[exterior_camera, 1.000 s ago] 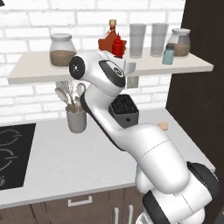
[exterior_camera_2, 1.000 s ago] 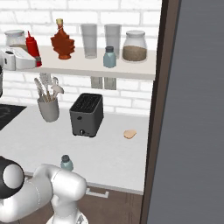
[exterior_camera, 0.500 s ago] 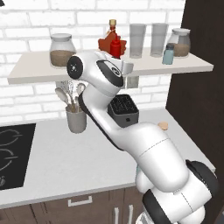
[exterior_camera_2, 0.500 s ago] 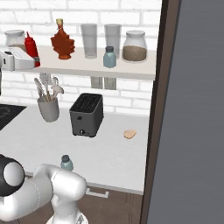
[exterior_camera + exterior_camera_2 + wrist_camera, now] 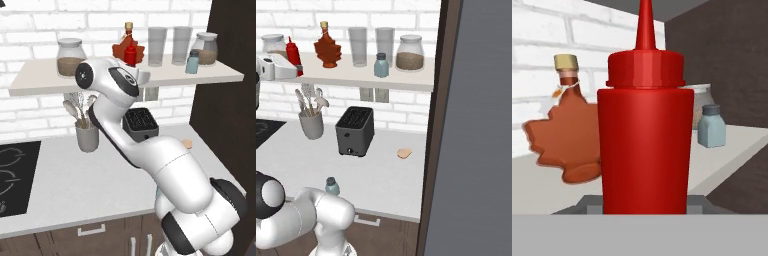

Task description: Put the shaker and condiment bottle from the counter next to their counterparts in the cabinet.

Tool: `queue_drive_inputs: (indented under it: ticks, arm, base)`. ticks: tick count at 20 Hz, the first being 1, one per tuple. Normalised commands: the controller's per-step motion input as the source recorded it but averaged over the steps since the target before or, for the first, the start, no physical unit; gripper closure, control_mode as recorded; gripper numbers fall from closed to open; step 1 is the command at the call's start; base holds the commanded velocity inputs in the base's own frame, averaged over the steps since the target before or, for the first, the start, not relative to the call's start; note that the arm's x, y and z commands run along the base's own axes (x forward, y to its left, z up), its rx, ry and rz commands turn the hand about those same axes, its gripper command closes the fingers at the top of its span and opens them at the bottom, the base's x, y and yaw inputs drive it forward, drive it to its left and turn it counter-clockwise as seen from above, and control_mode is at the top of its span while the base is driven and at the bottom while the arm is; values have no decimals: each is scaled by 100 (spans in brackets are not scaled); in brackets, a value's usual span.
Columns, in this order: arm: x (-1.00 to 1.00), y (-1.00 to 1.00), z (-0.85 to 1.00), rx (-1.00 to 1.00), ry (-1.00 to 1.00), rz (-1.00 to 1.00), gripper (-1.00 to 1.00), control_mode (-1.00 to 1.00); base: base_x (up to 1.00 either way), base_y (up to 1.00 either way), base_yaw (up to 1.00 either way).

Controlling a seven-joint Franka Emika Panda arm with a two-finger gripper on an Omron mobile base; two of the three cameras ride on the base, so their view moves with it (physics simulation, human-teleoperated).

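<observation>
**Red bottle at the shelf, beside the maple-leaf syrup**

Left base view: the arm reaches up to the shelf, the long pale board on the brick wall. The red condiment bottle stands upright just in front of the maple-leaf syrup bottle, partly covering it. Further right on the board are two tall glasses and a small blue-grey shaker beside a jar. A second jar sits at the left end. Below, on the counter, are a utensil holder and a dark toaster.

Right base view: the condiment bottle shows at the left end of the shelf, with the gripper right at its base; the syrup bottle stands to its right, a little apart. The other shaker stands on the counter near the front edge, close to the robot.

Hand view: the red bottle stands upright between the fingertips, whose dark tops flank its base. The fingers appear to be closed on it, about half open, though contact itself is hard to see. The syrup bottle lies behind to the left, the shelf shaker behind to the right.
</observation>
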Motion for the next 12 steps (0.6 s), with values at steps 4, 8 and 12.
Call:
queue_drive_inputs:
  ticks: [4, 8, 12]
  arm:
    - [18, 5, -9, 0, 0, 2, 100, -100]
    - [16, 9, -9, 0, 0, 3, 100, -100]
    - [18, 13, -10, 0, 0, 3, 100, -100]
  base:
    - [0, 0, 0]
    - [0, 0, 0]
    - [0, 0, 0]
